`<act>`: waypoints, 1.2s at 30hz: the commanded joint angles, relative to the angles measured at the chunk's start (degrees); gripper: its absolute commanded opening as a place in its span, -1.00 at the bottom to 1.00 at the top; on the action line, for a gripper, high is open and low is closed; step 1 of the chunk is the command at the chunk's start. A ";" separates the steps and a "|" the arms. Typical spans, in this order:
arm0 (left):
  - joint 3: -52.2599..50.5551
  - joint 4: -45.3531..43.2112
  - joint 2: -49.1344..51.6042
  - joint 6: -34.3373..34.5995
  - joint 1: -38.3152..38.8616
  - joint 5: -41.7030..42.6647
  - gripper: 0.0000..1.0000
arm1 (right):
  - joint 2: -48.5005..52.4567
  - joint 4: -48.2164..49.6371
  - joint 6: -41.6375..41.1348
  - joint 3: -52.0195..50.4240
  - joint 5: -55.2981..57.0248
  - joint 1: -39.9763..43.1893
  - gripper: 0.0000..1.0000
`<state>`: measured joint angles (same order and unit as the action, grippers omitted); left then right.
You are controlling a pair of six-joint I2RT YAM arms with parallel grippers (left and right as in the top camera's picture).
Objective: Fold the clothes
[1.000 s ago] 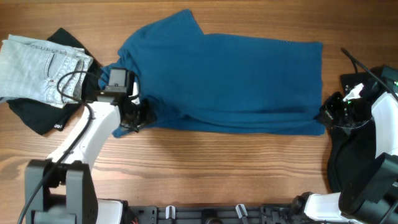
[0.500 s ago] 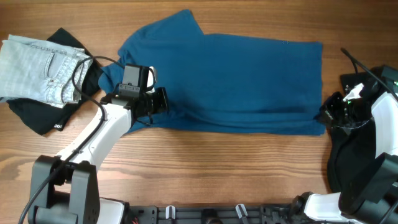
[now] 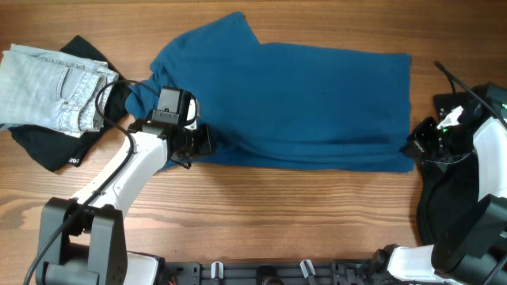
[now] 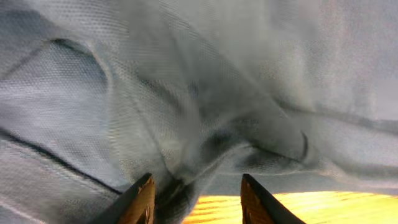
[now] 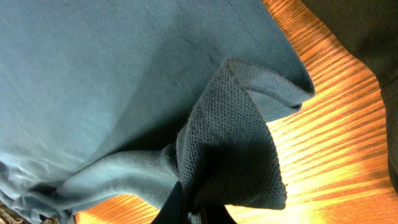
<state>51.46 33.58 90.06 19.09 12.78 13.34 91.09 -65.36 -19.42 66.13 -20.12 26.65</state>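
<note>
My right gripper [image 5: 191, 211] pinches the shirt [image 3: 301, 95] near the table's [image 3: 277, 214] right edge; my left gripper [image 4: 198, 194] sits open against it.

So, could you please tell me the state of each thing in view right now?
shirt: spread across the table, not folded up.
jeans: folded, lying on the black garment.
black garment: lying flat, partly under the jeans.
left gripper: open, at the shirt's edge.
right gripper: shut on the shirt's corner.

White arms [image 3: 127, 162], black joints, looping black cable [image 3: 101, 96], black left hand [image 3: 198, 141].
</note>
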 commanded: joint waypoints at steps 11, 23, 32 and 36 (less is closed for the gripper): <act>-0.15 1.38 1.14 -1.11 0.44 -2.40 -0.22 | 0.48 -0.13 -0.07 0.81 -0.26 -0.20 -0.91; 5.99 -7.45 1.99 -1.16 4.20 -2.25 -0.92 | 0.48 0.04 -0.07 0.81 -0.26 -0.20 -0.91; 5.92 -14.97 8.00 -5.27 10.29 -2.67 -0.81 | 0.48 0.00 -0.07 0.81 -0.26 -0.20 -0.91; 5.99 -17.44 7.76 -5.20 10.97 -0.90 -0.87 | 0.48 0.02 -0.07 0.81 -0.28 -0.20 -0.92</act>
<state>56.86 17.91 97.71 15.22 23.09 10.57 91.09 -65.47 -19.44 66.13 -20.14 26.65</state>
